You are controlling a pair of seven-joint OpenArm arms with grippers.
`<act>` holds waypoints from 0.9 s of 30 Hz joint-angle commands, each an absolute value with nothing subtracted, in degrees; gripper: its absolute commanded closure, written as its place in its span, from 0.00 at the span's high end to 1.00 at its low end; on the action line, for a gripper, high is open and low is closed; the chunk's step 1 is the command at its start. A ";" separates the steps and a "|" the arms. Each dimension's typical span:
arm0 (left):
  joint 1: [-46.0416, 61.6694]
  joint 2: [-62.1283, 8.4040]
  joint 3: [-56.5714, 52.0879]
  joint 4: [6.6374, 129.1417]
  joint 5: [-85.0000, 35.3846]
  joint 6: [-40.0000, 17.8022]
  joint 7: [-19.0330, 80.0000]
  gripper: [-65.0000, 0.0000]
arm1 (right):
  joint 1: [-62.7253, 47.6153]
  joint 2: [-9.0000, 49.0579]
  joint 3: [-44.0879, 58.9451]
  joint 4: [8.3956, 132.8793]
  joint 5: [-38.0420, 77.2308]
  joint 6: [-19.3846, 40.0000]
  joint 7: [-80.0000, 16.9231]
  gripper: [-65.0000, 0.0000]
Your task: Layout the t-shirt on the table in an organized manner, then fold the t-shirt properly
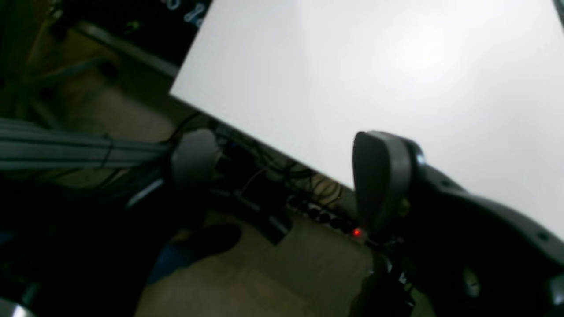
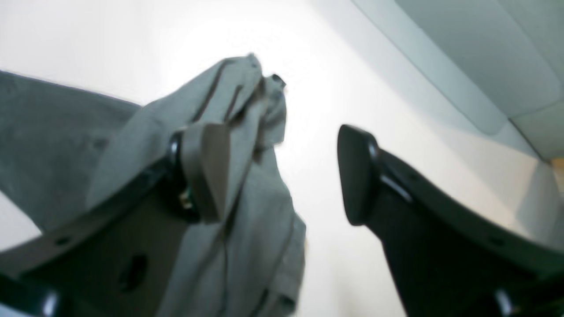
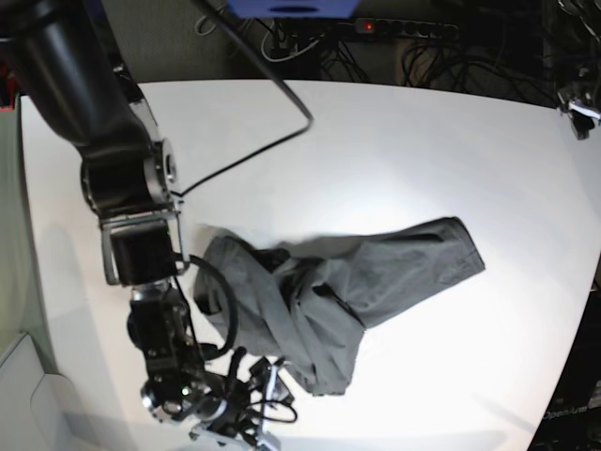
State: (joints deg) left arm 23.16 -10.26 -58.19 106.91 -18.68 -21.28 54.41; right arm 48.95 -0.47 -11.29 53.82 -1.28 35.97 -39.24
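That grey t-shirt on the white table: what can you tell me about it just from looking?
The dark charcoal-grey cloth t-shirt lies crumpled on the large white table, not yet spread flat. One broad part stretches toward the table's right side in the base view; the rest is bunched in folds and ridges toward the near edge. In the right wrist view a rumpled fold sits beside one finger of the open right gripper, whose jaws are apart, so it is not clamped. The neck label isn't visible.
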 commanded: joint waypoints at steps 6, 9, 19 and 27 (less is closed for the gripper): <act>21.05 -11.12 -58.68 107.47 -18.68 -21.14 54.02 0.73 | 35.82 3.74 -11.30 79.25 -0.31 35.91 -46.29 0.60; 20.26 -11.12 -58.59 107.47 -18.68 -21.14 54.02 0.73 | 27.82 5.67 -11.21 88.13 -0.31 35.91 -49.63 0.60; 17.71 -11.03 -58.59 107.47 -18.68 -21.14 54.02 0.73 | 12.53 9.71 -10.95 90.51 -0.31 35.91 -49.89 0.60; 18.07 -11.03 -58.59 107.47 -18.77 -21.14 54.02 0.73 | 13.85 9.27 -5.67 85.32 -0.13 35.91 -47.34 0.60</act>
State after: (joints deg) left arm 18.06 -10.15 -58.30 106.61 -18.41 -21.23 55.09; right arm 12.12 9.02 -5.67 84.23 -1.08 36.01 -48.99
